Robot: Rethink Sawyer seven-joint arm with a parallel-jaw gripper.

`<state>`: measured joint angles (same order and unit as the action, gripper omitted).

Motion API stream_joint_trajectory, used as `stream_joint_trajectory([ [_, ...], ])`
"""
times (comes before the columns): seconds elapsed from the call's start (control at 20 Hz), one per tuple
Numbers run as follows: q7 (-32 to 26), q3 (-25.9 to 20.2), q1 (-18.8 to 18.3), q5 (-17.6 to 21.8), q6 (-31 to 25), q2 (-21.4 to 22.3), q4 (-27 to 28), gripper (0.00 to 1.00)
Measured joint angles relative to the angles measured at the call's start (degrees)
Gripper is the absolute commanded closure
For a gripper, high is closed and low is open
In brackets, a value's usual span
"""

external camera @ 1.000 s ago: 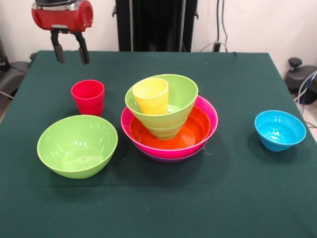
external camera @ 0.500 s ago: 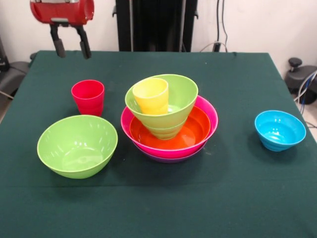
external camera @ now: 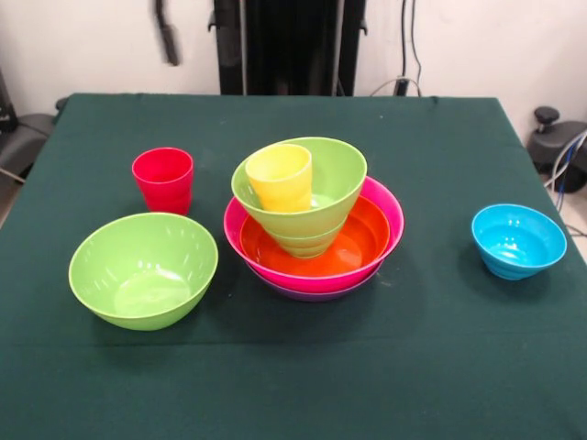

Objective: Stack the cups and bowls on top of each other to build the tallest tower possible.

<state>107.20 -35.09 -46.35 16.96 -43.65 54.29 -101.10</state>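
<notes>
The tower stands mid-table: a purple bowl [external camera: 312, 294] lowest, then a hot pink bowl [external camera: 389, 209], an orange bowl [external camera: 365, 240], a small lime green bowl [external camera: 307, 246] and a larger lime green bowl [external camera: 341, 174] tilted on top. A yellow cup [external camera: 280, 176] leans inside that top bowl. To the tower's left, a red cup [external camera: 163, 179] stands upright on its own. A large lime green bowl [external camera: 144, 269] sits in front of the red cup. A sky blue bowl [external camera: 518, 240] rests at the right. My gripper [external camera: 168, 44] shows only as a dark tip at the top edge, high above the red cup.
A dark green cloth [external camera: 431, 367] covers the table, whose edges show at the far side and on the right. Cables and a black stand [external camera: 555, 137] lie beyond the right edge.
My gripper has risen and shifted slightly right, from above the table's far left to almost out of the picture. The cups and bowls have not moved.
</notes>
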Motion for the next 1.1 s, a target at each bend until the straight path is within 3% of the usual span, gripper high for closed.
stream_joint_trajectory([
  [0.1,0.13,0.26,1.92,-0.38,0.0,0.37,-0.01,0.0],
  [0.2,0.51,0.84,5.38,-0.63,0.05,0.58,0.01,0.0],
  [0.25,1.27,1.72,9.01,-0.64,0.42,0.37,0.0,0.0],
  [0.4,2.5,2.86,12.64,-0.62,1.3,-0.09,0.0,0.0],
  [0.45,4.12,4.12,16.14,-0.63,2.52,-0.68,0.02,0.0],
  [0.6,6.16,5.6,19.59,-0.61,3.95,-1.56,0.12,0.0],
  [0.7,9.43,7.88,24.11,-0.59,5.96,-3.1,0.51,0.0],
  [0.85,13.02,10.17,28.09,-0.57,8.45,-5.29,0.97,0.0],
  [1.1,15.23,12.69,30.35,-0.49,11.78,-8.55,1.53,0.0],
])
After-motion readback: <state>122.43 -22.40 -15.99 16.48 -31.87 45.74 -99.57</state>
